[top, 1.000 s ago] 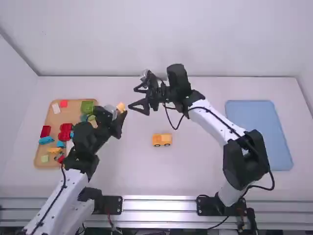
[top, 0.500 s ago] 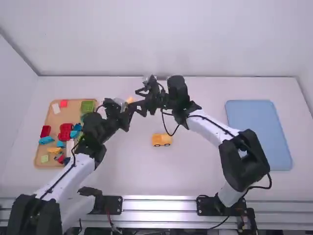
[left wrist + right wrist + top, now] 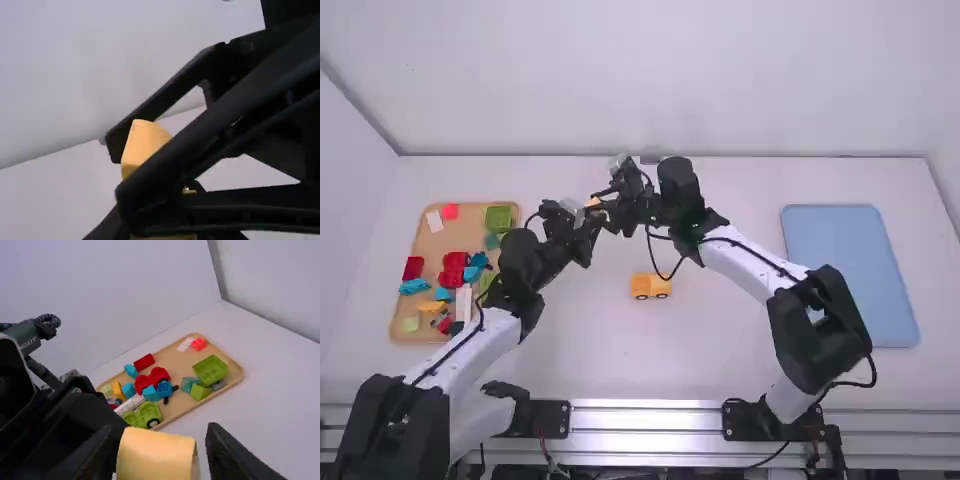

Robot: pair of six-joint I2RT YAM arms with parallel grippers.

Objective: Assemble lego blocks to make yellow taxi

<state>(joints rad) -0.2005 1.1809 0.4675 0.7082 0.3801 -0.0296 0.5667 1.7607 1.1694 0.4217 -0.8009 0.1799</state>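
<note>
My left jaws seem clamped on the one pale-yellow plastic block [image 3: 156, 455]; my right jaws stand parted around it, with a slight gap at one side. I should centre them, squeeze squarely, and only then loosen the left. From there, on the white counter [image 3: 720, 345], one yellow-orange wheeled plastic piece [image 3: 650, 286], likely the taxi's base, sits toward five o'clock, one tan tray [image 3: 472, 222] of mixed blocks toward eight, one blue rectangular tray [image 3: 850, 275] past three.
</note>
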